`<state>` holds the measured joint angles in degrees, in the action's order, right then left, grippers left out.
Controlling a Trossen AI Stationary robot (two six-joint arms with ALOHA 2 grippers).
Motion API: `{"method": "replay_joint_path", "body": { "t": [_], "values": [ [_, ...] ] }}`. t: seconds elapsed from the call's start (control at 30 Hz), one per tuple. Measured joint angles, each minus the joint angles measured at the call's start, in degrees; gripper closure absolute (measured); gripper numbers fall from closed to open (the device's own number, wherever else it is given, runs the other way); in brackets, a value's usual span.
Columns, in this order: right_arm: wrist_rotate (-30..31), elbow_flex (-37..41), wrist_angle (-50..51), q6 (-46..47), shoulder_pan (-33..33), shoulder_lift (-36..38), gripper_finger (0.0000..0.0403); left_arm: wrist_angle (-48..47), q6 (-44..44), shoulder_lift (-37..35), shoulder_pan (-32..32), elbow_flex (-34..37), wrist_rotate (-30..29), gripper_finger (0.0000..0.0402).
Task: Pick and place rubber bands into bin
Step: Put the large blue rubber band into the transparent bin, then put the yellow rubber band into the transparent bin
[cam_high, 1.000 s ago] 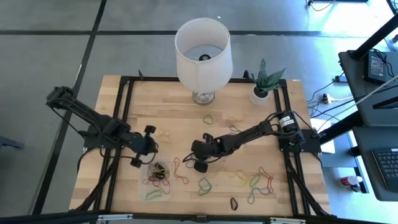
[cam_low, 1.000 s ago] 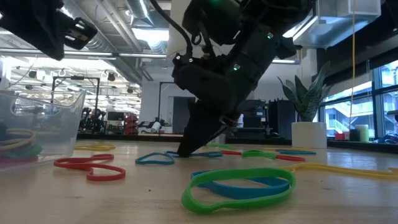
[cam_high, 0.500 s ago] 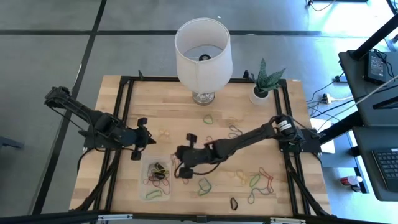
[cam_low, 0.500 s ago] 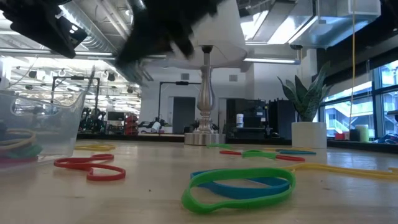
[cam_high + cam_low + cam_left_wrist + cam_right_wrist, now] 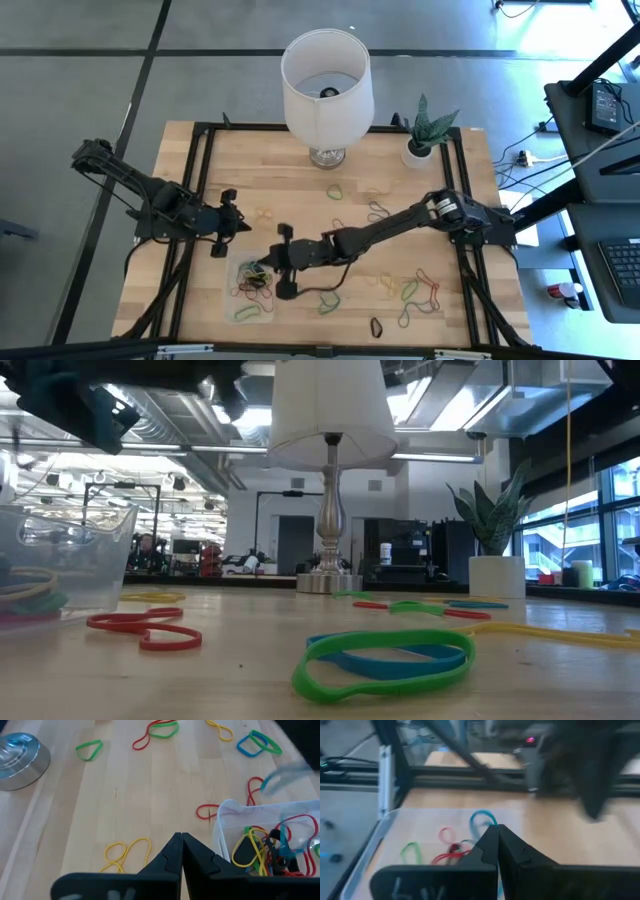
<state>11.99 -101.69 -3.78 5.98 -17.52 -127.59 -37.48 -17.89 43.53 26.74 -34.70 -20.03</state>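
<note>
The bin [image 5: 252, 287] is a clear shallow tray near the table's near-left, with several coloured rubber bands in it; it also shows in the left wrist view [image 5: 235, 827] and the right wrist view [image 5: 390, 827]. More rubber bands lie loose on the wood, such as a green-and-blue one [image 5: 385, 658], a red one [image 5: 145, 628] and a yellow one [image 5: 127, 852]. My right gripper [image 5: 268, 263] hovers over the bin's right side, shut on a blue band. My left gripper [image 5: 240, 224] waits shut [image 5: 181, 836] just beyond the bin's far edge. My right gripper [image 5: 497, 827] pinches a blue rubber band [image 5: 481, 818] between its shut fingertips. The arm reaches in from the table's right. The band's loop sticks out past the tips, lifted clear above the bin; which part of the loop is pinched is hidden by the fingers.
A white-shaded lamp [image 5: 325, 85] and a potted plant [image 5: 420, 150] stand at the far edge. Loose bands are scattered at the near right [image 5: 420, 288] and mid-table [image 5: 378, 210]. A black frame [image 5: 200, 180] borders the table.
My right gripper has lifted a blue band off the middle of the table and carried it toward the table's left and near edge, until it is over the bin. My left gripper has drawn back a little toward the left and far edge, then kept still.
</note>
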Motion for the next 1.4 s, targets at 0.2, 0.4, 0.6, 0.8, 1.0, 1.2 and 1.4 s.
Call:
{"method": "replay_joint_path", "body": {
  "t": [0.2,0.4,0.6,0.8,1.0,1.2,1.4],
  "values": [
    [-6.26,0.02,-7.63,6.92,0.18,-4.62,0.0403,0.01,-0.90,0.00,-0.01,0.00,-0.03,0.0399],
    [-9.27,0.02,-8.08,8.98,1.23,-6.18,0.0403,0.01,-1.09,0.00,-0.02,0.00,-0.04,0.0400],
    [-9.20,0.02,-7.93,10.48,1.41,-6.89,0.0388,0.01,-1.07,0.00,-0.02,0.00,-0.04,0.0399],
    [-9.14,0.02,-7.07,10.57,1.57,-6.86,0.0354,0.01,-1.05,0.00,-0.01,0.00,0.02,0.0398],
    [-9.14,0.02,-7.07,10.29,1.75,-6.86,0.0323,-0.01,-1.07,0.00,-0.02,0.00,0.04,0.0396],
    [-9.12,0.02,-6.90,8.71,2.12,-6.20,0.0325,-0.01,-2.55,0.00,-0.02,0.00,0.07,0.0396],
    [-9.14,0.01,-5.07,7.09,2.14,-3.80,0.0393,0.01,-2.45,0.00,0.00,0.00,0.11,0.0396]
  ]
}}
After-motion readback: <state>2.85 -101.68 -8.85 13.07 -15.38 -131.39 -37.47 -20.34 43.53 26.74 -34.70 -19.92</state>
